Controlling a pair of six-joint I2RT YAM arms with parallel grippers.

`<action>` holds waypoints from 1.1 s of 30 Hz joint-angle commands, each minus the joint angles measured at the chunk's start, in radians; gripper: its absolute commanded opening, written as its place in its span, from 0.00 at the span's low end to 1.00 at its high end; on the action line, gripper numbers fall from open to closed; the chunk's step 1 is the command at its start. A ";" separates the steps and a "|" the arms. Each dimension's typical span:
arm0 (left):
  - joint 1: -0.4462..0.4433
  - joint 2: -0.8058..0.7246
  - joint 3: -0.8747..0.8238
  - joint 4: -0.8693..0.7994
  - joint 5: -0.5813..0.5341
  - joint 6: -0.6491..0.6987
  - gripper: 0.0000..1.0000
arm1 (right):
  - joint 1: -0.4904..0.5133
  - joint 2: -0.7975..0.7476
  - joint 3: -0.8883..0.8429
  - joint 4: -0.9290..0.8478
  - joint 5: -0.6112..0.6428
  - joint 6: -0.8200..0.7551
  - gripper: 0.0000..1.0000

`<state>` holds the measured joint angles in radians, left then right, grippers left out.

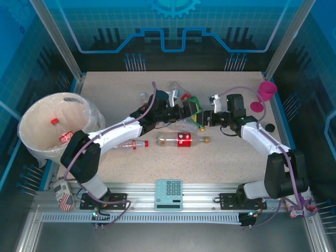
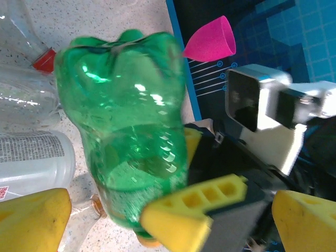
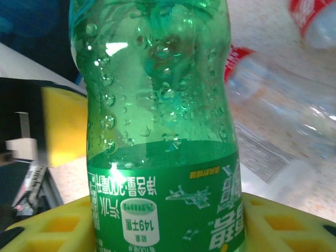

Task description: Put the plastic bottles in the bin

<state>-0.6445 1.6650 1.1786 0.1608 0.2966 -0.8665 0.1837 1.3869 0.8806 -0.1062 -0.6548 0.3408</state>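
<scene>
At mid-table, a green bottle (image 3: 157,105) was gripped, right of the bin (image 1: 37,148).
It was clamped at its upside-down, hardly legible label (image 3: 163,210) by the right gripper (image 3: 168,226); the left gripper (image 2: 163,226) was spread wide.

Green bottle (image 3: 157,131) near-empty; red-labelled bottles (image 1: 181,139) lie flat (one in cream bin (image 1: 39,118)).

On the green bottle (image 3: 157,105), the label (image 3: 168,210) shows white print, upside down: Chinese characters and an oval badge with digits resembling 149, uncertain. Left of the green bottle, a clear bottle (image 2: 31,157) carries fine print too small to read.
</scene>
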 commanded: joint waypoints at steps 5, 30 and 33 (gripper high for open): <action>-0.004 0.043 0.011 0.106 -0.043 -0.053 0.99 | 0.025 -0.054 -0.028 0.118 -0.109 0.054 0.51; 0.040 0.044 0.117 -0.054 -0.063 0.037 0.59 | -0.063 -0.135 0.038 -0.099 -0.122 -0.082 0.87; 0.055 0.010 0.228 -0.251 -0.107 0.174 0.59 | -0.109 -0.175 0.031 -0.122 -0.109 -0.082 0.88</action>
<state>-0.6067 1.7466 1.2945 0.0834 0.2409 -0.8429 0.1081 1.2526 0.8875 -0.1577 -0.7635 0.2966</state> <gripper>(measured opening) 0.594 0.879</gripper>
